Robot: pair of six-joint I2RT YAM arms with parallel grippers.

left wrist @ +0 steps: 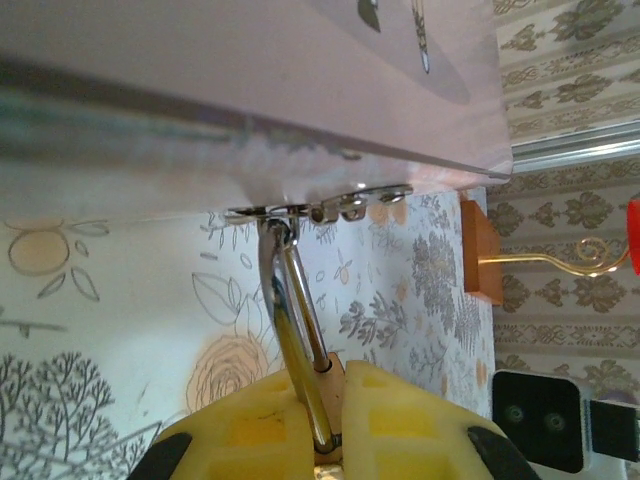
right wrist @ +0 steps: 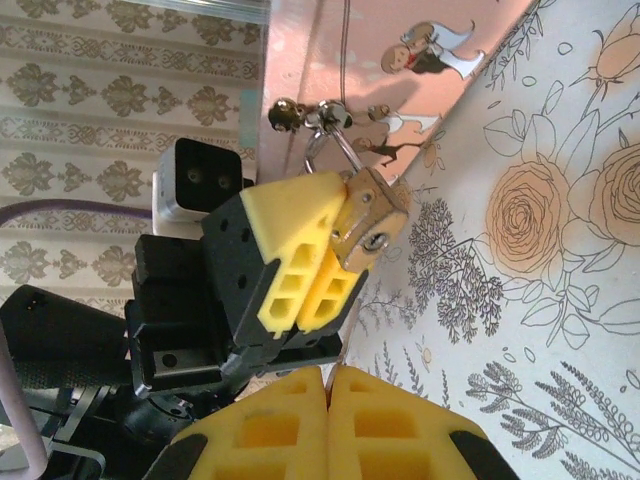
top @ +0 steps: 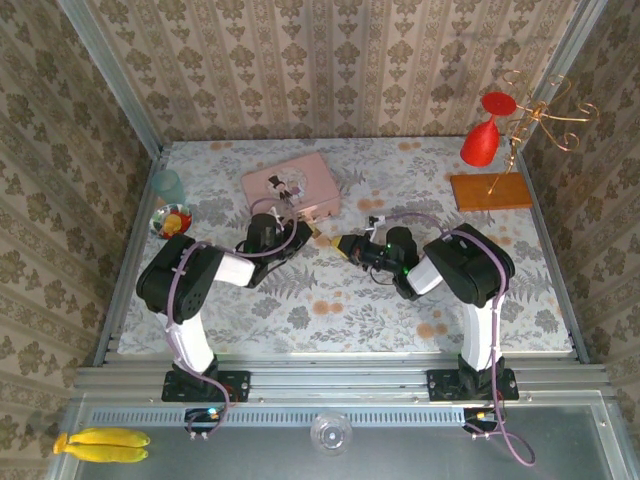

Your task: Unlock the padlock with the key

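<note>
Two left jaws clamp padlock (right wrist: 372, 225) at pink tin (right wrist: 310, 60).

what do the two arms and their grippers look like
The left arm and right arm have black joint housings, white link sections and a lilac cable looped alongside each. The left gripper and right gripper have blocky yellow fingers with square hollow cells, on black mounts.

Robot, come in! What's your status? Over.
Left gripper shut on padlock, shackle through hasp of pink tin. Right gripper shut, short of keyhole; key inside, cannot tell. Nothing between.
</note>
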